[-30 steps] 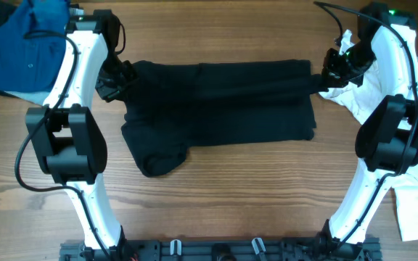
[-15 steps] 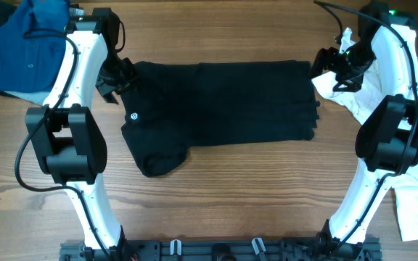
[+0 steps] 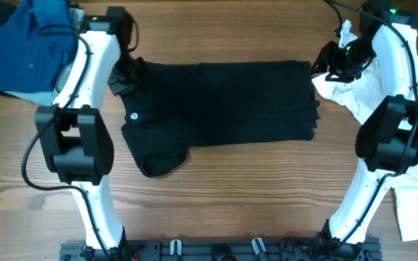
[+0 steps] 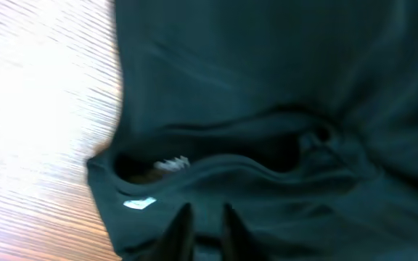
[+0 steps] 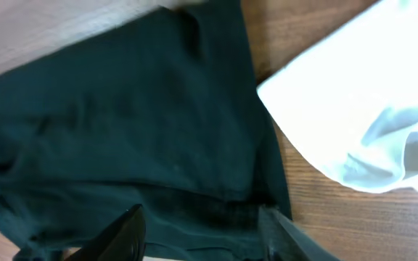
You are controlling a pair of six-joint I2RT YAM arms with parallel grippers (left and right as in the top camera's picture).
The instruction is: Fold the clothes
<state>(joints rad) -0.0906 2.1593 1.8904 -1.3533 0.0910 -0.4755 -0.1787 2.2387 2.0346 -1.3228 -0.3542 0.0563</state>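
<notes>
The clothes, a black T-shirt [image 3: 223, 109], lie folded flat across the middle of the table, with a small white logo [image 3: 134, 117] near the left end. My left gripper [image 3: 127, 72] hovers at the shirt's far left corner. In the left wrist view the left gripper [image 4: 205, 221] has its fingers a narrow gap apart over the collar, with nothing between them; a white label [image 4: 139, 204] shows there. My right gripper [image 3: 324, 61] hangs by the far right corner. In the right wrist view the right gripper [image 5: 202, 228] stands partly open above the black T-shirt [image 5: 122, 123], holding nothing.
A white T-shirt [image 3: 354, 90] lies bunched right beside the black shirt's right edge, under the right arm, and shows as the white T-shirt [image 5: 361, 109] in the right wrist view. A blue shirt [image 3: 20, 43] lies at the far left corner. More white cloth [image 3: 416, 203] is at the right edge.
Both grippers have let go of the shirt's far edge. The fabric has settled flat, and the logo now shows. The left fingers have opened slightly.
</notes>
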